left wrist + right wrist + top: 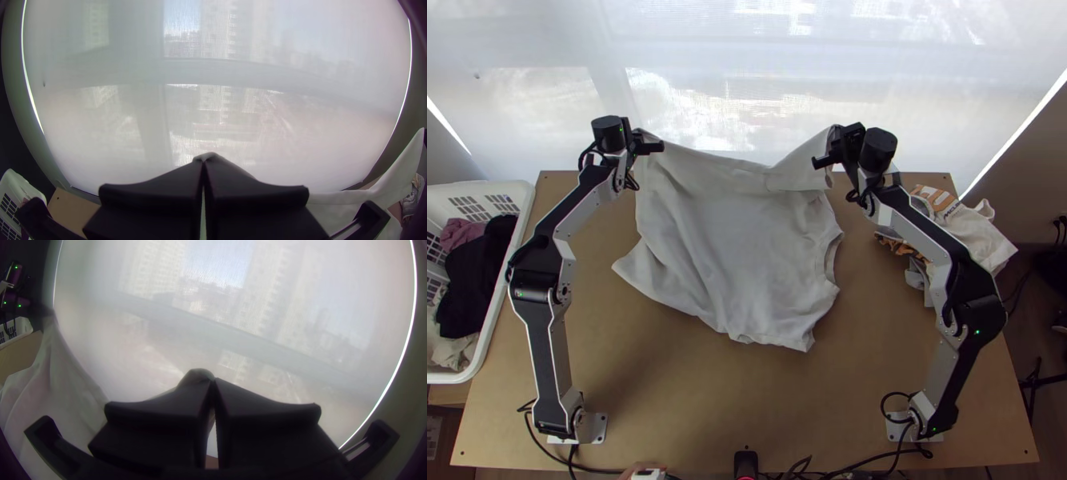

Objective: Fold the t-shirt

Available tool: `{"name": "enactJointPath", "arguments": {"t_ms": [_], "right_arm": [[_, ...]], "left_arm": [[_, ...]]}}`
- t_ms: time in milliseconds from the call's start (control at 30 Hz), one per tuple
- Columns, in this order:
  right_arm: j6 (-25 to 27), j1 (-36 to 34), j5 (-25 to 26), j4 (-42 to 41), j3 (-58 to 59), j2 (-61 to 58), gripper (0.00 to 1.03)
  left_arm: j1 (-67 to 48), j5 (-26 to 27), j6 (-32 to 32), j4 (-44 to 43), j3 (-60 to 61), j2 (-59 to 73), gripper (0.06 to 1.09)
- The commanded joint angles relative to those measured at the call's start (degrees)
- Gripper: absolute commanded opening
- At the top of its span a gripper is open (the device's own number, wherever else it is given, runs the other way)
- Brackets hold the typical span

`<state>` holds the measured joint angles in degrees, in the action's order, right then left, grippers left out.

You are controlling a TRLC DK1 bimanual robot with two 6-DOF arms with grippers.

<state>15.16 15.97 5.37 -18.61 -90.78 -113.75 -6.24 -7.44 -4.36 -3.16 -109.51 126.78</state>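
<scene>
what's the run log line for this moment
t-shirt held up at far side; left jaws shut on it; right jaws likewise; folding unfinished

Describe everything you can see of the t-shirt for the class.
The t-shirt is plain pale grey, of soft-looking, creased cloth, with a curved opening on its right side in the top view. The left gripper and right gripper pinch its far part up off the wooden table; its near part lies there rumpled.

Pale t-shirt (739, 248), far corners in left gripper (640, 143) and right gripper (835, 147), over wooden table (667, 400)
</scene>
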Motion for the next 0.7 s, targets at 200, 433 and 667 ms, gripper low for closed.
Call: {"name": "enactJointPath", "arguments": {"t_ms": [200,433,667], "right_arm": [[-1.8,0.4,0.0,-0.5,9.7,7.7,0.02],[-2.5,1.3,0.0,-0.5,14.8,12.8,0.02],[-2.6,2.4,0.0,-0.5,21.3,17.9,0.02]], "left_arm": [[0.5,0.9,0.1,-2.6,9.6,-6.0,0.09],[0.4,0.9,-0.8,-4.6,16.8,-10.4,0.09],[0.3,1.1,-1.0,-5.1,21.1,-14.2,0.09]]}}
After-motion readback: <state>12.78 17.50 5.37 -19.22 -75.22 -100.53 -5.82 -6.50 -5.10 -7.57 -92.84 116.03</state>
